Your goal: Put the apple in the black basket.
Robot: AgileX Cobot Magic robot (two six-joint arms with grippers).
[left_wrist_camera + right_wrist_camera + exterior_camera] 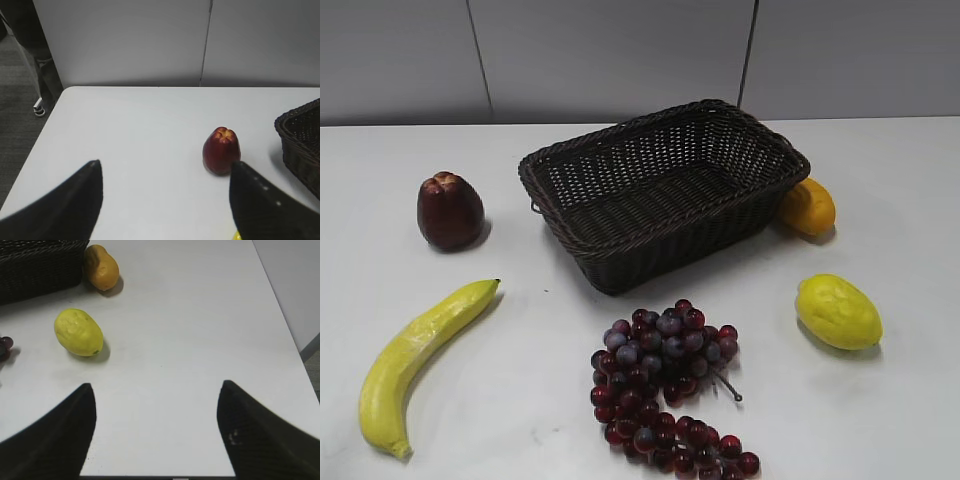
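Observation:
The dark maroon apple (450,210) stands upright on the white table at the left, apart from the black basket (570,160), which is empty at the centre back. In the left wrist view the apple (221,150) sits ahead and to the right, just beyond the right fingertip of my left gripper (165,165), which is open and empty. The basket's corner (300,135) shows at the right edge. My right gripper (156,386) is open and empty over bare table at the right. Neither gripper shows in the exterior view.
A yellow banana (415,355) lies front left. A bunch of dark red grapes (665,385) lies in front of the basket. A lemon (838,311) lies at the right, and an orange-yellow fruit (807,206) touches the basket's right side. The table's left edge (35,150) and right edge (287,330) are near.

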